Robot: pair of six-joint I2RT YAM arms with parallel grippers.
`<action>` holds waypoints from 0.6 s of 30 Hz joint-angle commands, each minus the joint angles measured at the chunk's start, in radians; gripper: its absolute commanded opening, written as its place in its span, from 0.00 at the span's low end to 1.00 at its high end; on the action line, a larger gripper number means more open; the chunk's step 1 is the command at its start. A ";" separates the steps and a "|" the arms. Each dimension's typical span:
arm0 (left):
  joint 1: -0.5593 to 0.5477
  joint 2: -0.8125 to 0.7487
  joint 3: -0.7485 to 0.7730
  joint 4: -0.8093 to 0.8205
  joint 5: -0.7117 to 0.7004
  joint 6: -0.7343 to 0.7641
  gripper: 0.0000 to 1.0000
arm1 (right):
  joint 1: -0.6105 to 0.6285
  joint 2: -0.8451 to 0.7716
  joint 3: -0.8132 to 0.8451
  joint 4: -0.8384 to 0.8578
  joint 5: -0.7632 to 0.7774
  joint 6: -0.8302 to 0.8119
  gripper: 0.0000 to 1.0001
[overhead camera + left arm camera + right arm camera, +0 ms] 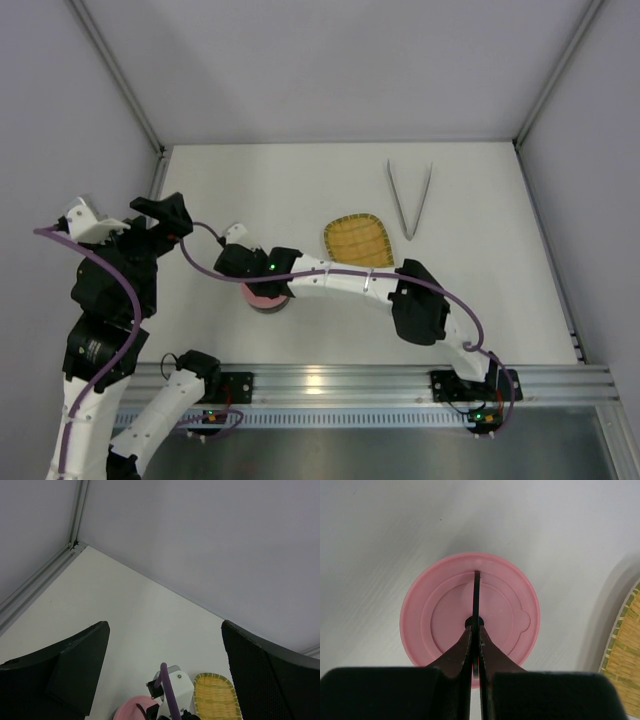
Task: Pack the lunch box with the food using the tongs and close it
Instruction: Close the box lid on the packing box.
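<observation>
My right gripper (476,627) is shut on the thin black bar handle (476,595) of the round pink lid (440,615). From above, the lid (258,296) lies left of centre under the right gripper (260,285). Only a thin dark edge of the lunch box (271,307) shows beneath it. No food is visible. The pale tongs (410,200) lie near the back of the table, right of centre, arms spread in a V. My left gripper (165,625) hangs open and empty, raised at the left (160,215), away from the lid (131,710).
An empty yellow woven tray (358,240) lies just right of the lid, between it and the tongs; it also shows in both wrist views (216,697) (625,670). Grey walls enclose the white table (250,190) on three sides.
</observation>
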 commanded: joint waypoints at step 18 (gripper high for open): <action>0.004 -0.003 0.002 0.024 -0.001 0.004 0.99 | 0.031 0.075 -0.055 0.055 -0.051 -0.052 0.02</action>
